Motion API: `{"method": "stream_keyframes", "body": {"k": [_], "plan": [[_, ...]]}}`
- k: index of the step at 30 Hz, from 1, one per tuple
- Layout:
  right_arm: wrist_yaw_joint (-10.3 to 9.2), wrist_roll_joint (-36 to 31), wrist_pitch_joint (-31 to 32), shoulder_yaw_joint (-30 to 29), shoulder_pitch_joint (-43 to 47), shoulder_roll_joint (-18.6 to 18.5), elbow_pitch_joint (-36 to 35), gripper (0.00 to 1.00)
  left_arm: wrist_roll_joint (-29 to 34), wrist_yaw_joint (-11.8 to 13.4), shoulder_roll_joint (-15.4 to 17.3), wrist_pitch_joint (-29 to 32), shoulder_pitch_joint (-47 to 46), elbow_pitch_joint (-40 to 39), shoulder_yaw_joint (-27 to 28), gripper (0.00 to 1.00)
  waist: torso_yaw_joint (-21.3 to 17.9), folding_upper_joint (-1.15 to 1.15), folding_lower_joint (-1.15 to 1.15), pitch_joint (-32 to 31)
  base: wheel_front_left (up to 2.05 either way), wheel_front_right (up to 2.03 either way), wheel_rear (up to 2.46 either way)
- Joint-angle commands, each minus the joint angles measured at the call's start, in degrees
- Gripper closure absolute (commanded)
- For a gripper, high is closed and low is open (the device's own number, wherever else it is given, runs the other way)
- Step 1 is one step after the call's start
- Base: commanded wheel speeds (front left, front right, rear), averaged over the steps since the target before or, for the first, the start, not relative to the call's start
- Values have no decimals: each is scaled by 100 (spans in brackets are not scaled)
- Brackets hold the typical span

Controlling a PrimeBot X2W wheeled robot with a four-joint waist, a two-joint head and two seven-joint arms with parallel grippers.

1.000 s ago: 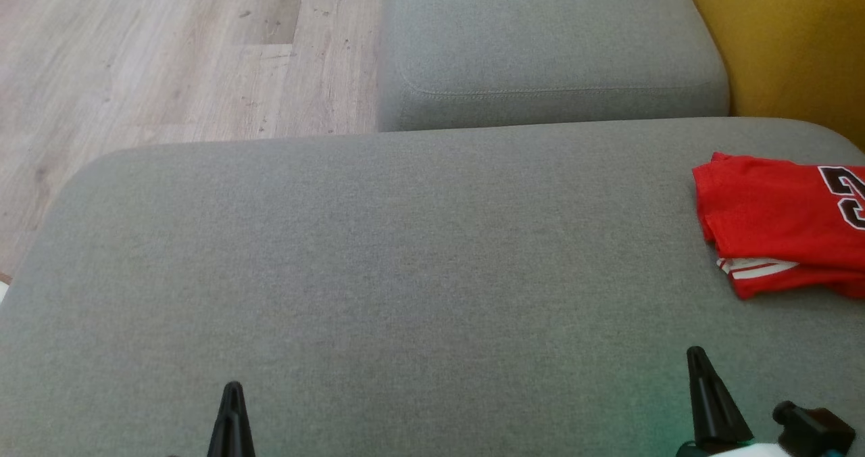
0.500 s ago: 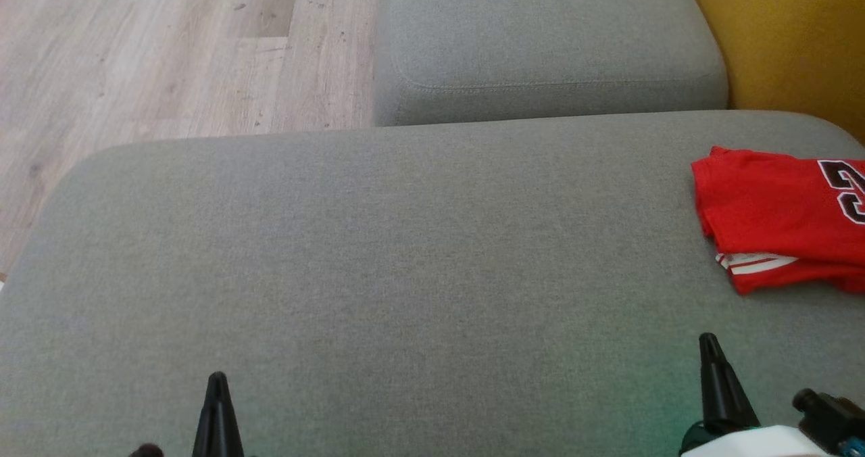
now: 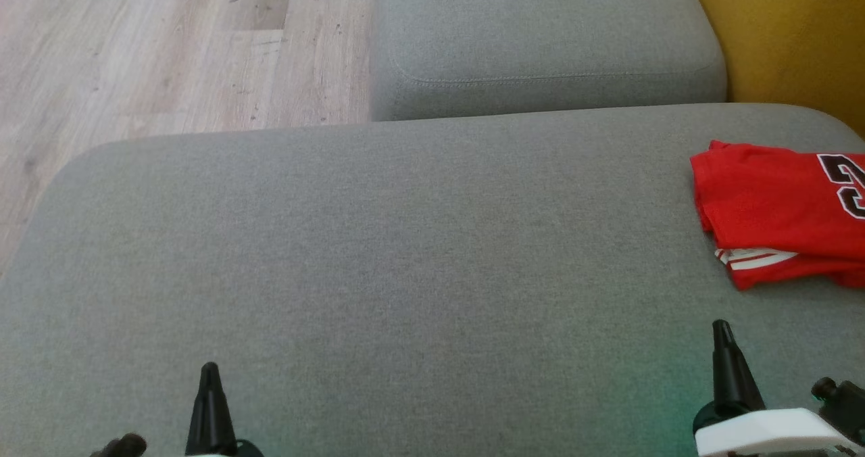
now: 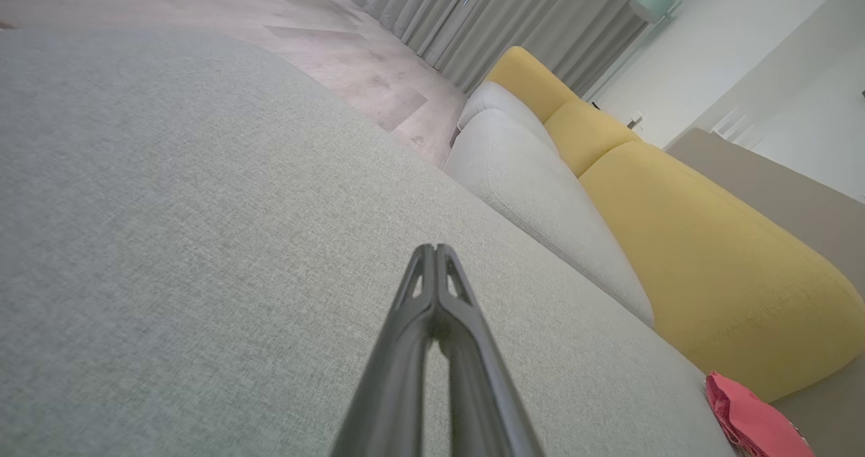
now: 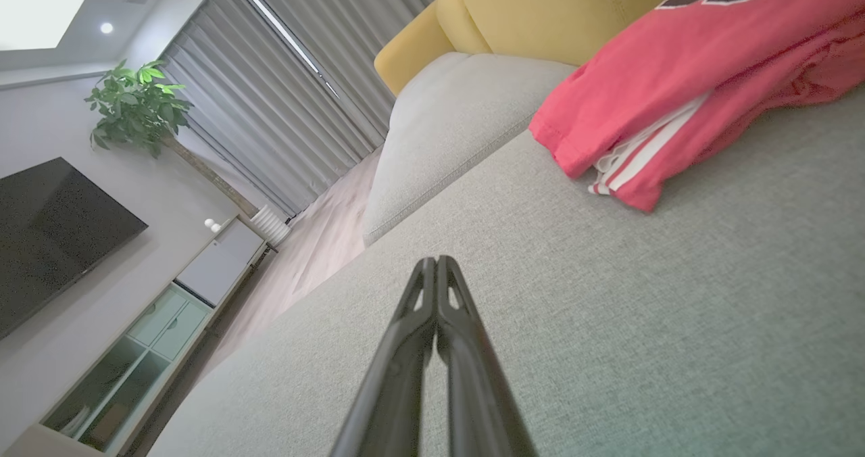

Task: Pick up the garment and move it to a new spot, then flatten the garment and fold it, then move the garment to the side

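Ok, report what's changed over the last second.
The whole head view has slid slightly, so the camera moved. Against the sofa seat, the left gripper edged left and the right gripper edged right, spreading apart. Nothing was grasped or released. Both grippers stay shut and empty; the folded red garment lies untouched at the seat's right end.

Our left gripper [image 3: 210, 369] and right gripper [image 3: 722, 327]: long black fingers tapering to fine points. Up close the fingers [image 4: 402, 362] read matte dark grey, each with a narrow slot cut near the tip. The right one has a black collar [image 3: 709, 422] on a white angular shell [image 3: 770, 431], with a black knob [image 3: 836, 397] beside it. We see a rounded dark stub [image 3: 125, 445] beside the left one.
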Motion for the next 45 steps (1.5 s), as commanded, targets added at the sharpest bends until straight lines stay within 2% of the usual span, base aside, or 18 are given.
{"method": "stream_keyframes", "body": {"k": [1, 45], "plan": [[-2, 185, 43, -1, -320, -68, -152, 100, -173, -51, 74, 23, -287, -120, 175, 100, -4, 0, 0, 8, 0, 0, 0], [-3, 3181, 753, -349, -995, -43, 59, 100, -3076, -454, 90, 730, -1095, 326, 697, 100, -111, 0, 0, 240, 0, 0, 0]]}}
